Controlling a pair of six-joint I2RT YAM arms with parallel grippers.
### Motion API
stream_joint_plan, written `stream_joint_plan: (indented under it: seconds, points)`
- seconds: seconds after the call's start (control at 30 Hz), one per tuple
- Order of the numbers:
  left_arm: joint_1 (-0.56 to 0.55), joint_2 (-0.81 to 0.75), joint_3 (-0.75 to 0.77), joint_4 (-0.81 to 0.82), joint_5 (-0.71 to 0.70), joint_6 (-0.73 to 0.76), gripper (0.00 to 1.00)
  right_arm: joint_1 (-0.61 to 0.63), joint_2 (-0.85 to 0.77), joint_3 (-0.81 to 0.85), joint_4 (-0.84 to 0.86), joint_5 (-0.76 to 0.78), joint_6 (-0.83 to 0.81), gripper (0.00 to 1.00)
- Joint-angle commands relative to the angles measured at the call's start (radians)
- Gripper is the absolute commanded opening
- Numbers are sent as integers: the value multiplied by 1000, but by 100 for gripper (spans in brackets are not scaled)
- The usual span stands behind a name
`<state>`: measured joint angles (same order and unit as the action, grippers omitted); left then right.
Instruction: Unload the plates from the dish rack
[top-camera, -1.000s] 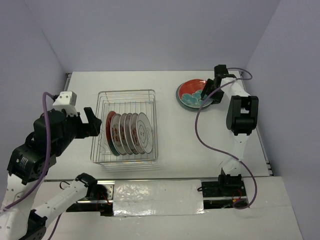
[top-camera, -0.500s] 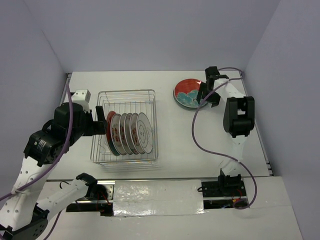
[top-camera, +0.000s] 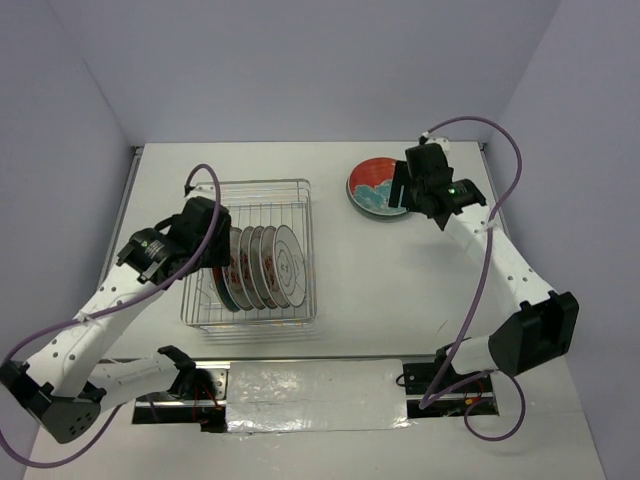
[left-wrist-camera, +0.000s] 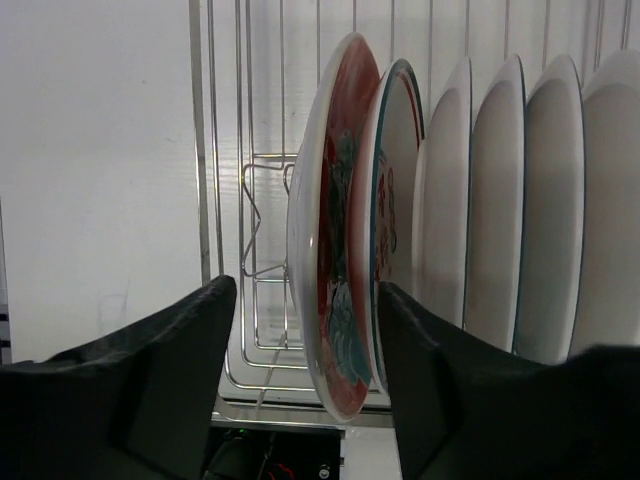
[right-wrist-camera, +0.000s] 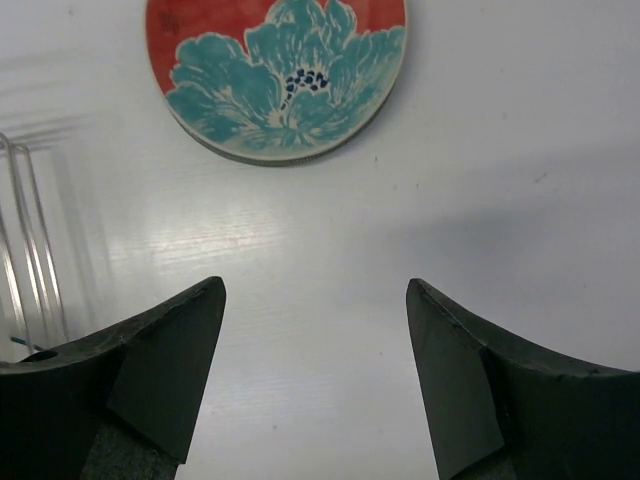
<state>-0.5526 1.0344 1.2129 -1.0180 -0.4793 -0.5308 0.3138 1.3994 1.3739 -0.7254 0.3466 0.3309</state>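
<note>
Both arms have swung since a second ago: the left arm has come in from the left and now reaches over the dish rack (top-camera: 252, 198), and the right arm has unfolded, its elbow out at near right. I count eight plates (left-wrist-camera: 495, 200): six stand on edge in one row in the rack, and the other two, a flat flowered plate (right-wrist-camera: 275, 75) stacked on another, lie on the surface (top-camera: 350, 280) at far right, well apart from the rack. My left gripper (left-wrist-camera: 305, 290) is spread wide, its fingers straddling the lower edges of the leftmost red plate (left-wrist-camera: 335, 200) and the teal-rimmed plate (left-wrist-camera: 398, 190) next to it. The rack's left wall stands just left of it, with an open gap between wall and red plate. My right gripper (right-wrist-camera: 315, 285) hangs spread and empty over bare surface just near of the flat flowered plate. Open surface lies between that plate and the rack.
</note>
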Motion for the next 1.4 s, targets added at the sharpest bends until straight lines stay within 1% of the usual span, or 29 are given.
stream_joint_plan:
  seconds: [0.0,0.17,0.27,0.33,0.37,0.4,0.53,0.6,0.67,0.83,1.0,1.23,1.37]
  points:
    - [-32,32,25,-5,-146,-66,66,21,-37,-91,3,61,-4,80]
    - [-73,55,34,-33,-203,-104,63,30,-42,-119,-2,63,-12,80]
    - [-76,70,27,-54,-228,-113,58,41,-40,-131,4,55,-13,80]
    - [-78,76,17,-60,-237,-120,57,50,-43,-142,15,46,-15,80]
    - [-78,75,7,-56,-239,-120,50,51,-45,-147,18,39,-15,80]
    - [-79,73,7,-59,-237,-123,49,53,-45,-147,18,38,-15,80]
    - [-95,33,31,-50,-202,-127,54,62,-30,-144,20,38,-15,80]
    - [-95,10,57,-34,-165,-112,59,67,-22,-137,15,38,-13,80]
    - [-95,-11,85,-40,-165,-109,60,76,-13,-141,18,37,-12,80]
    - [-95,-10,112,-68,-182,-104,60,90,4,-147,24,32,-9,80]
    - [-95,7,51,-53,-194,-101,59,100,12,-154,26,34,-4,80]
    - [-96,32,-21,-15,-232,-113,51,111,19,-156,23,37,-12,80]
    - [-95,56,-56,13,-234,-112,49,116,27,-168,29,34,-7,80]
